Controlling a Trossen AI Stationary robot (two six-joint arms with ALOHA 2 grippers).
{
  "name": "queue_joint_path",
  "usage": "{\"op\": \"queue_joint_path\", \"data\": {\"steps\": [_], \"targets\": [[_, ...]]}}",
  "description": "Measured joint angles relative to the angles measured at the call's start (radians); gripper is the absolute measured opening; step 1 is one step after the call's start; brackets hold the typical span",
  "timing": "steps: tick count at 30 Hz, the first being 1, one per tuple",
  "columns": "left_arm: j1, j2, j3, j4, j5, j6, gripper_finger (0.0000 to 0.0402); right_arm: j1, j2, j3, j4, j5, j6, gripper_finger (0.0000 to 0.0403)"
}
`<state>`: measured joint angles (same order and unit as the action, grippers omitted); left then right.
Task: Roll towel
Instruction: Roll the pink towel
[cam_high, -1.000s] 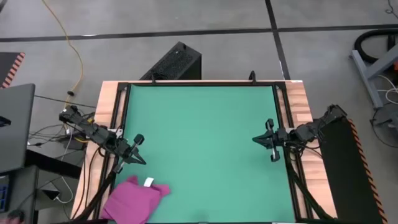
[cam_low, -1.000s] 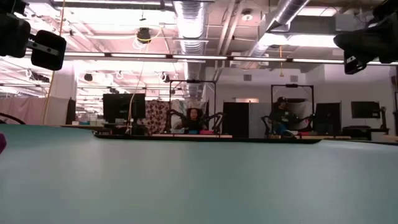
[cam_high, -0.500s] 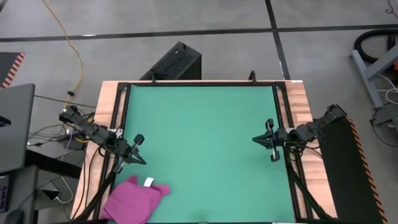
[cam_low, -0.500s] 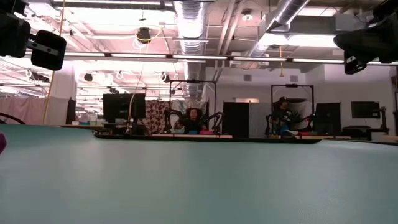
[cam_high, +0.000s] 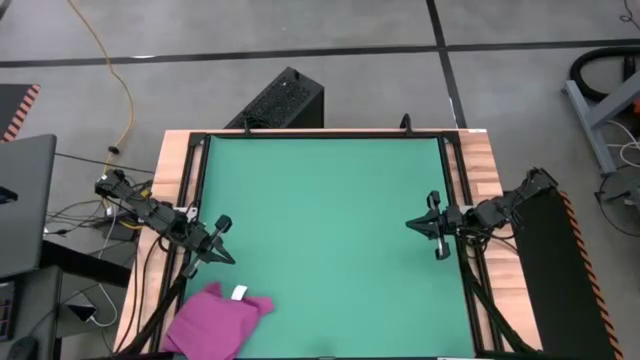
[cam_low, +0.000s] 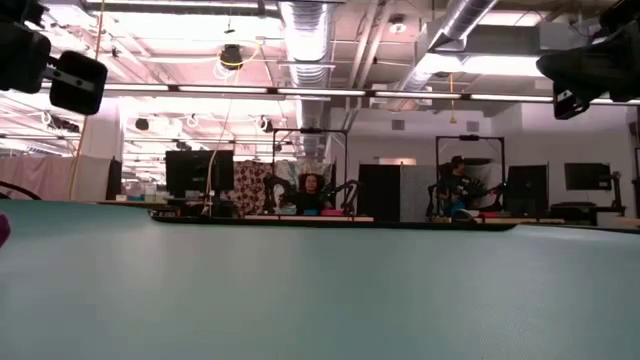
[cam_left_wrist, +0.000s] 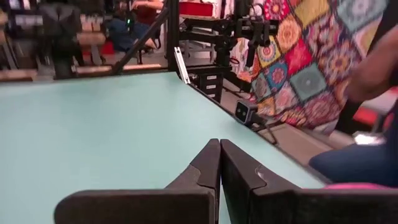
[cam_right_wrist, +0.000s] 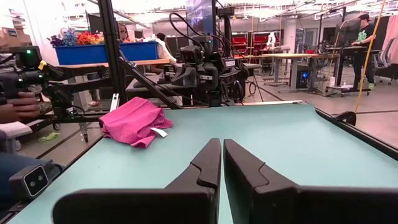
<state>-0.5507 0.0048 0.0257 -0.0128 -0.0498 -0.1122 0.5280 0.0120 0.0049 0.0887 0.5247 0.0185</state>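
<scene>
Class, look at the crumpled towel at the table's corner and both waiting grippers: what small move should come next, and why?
Probably the left gripper should open and move toward the towel. The towel lies bunched, not rolled, at the near-left corner of the green table, its white tag showing. The left gripper is shut beside it and holds nothing; the right gripper waits, slightly open, at the far side.
</scene>
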Motion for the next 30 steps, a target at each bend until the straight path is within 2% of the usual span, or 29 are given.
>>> {"op": "queue_joint_path", "data": {"steps": [2, 5, 15, 18, 22, 24, 30], "targets": [[0.0, 0.0, 0.0, 0.006, -0.009, -0.066, 0.0, 0.0, 0.0, 0.0, 0.0, 0.0, 0.0, 0.0042], [0.001, 0.0, -0.001, 0.044, -0.103, -0.113, 0.0, 0.0, 0.0, 0.0, 0.0, 0.0, 0.0, 0.0042], [0.001, 0.0, -0.001, 0.092, -0.4, -0.127, 0.0, 0.0, 0.0, 0.0, 0.002, 0.001, -0.001, 0.0042], [0.001, 0.0, 0.0, 0.091, -0.42, -0.135, 0.0, 0.0, 0.0, 0.0, 0.022, 0.005, 0.008, 0.0042], [0.001, 0.0, -0.001, 0.137, -0.471, -0.12, 0.0, 0.0, 0.0, 0.0, 0.14, 0.0, 0.213, 0.0042], [0.002, 0.0, 0.0, 0.166, -0.465, -0.115, 0.0001, 0.0, 0.0, 0.0, 0.191, 0.0, 0.291, 0.0042], [0.001, 0.002, 0.0, 0.268, -0.452, -0.114, 0.0027, 0.0, 0.0, 0.0, 0.23, 0.002, 0.306, 0.0042]]}}
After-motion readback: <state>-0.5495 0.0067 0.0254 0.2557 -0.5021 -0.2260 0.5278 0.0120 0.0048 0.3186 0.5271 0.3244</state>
